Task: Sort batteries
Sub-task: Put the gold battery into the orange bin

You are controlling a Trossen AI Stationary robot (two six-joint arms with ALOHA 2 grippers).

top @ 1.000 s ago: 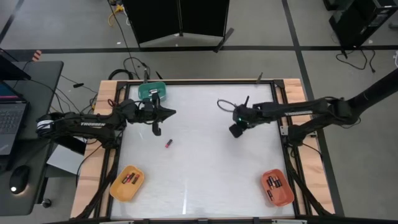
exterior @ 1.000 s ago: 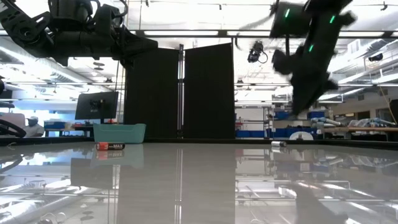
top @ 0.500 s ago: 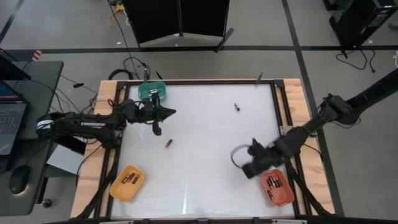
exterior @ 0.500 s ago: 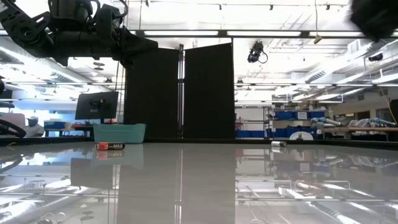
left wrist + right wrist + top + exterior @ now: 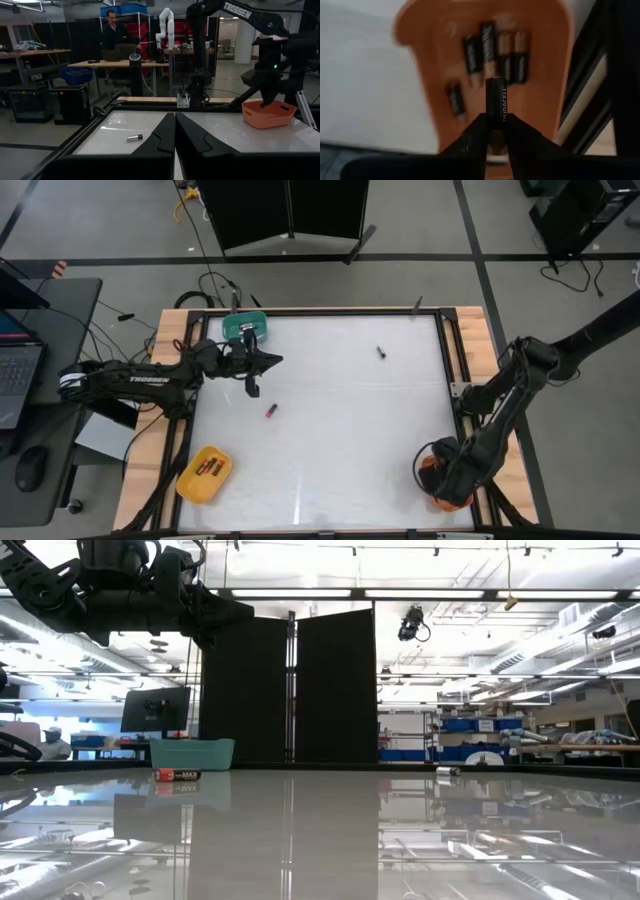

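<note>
So from above, the right hand sits over the orange tray at the bench's near right corner. Left hand hangs clenched, empty, near the green tray. Right wrist view: it's grasping a battery above five more in the tray.

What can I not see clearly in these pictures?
- High view: the orange tray is mostly covered by the right arm, so its contents and the right claw are hidden.
- High view: the labels on the two loose batteries are too small to read.
- Low view: the yellow tray does not show.
- Right wrist view: the batteries in the tray are blurred; their brand cannot be read.
</note>
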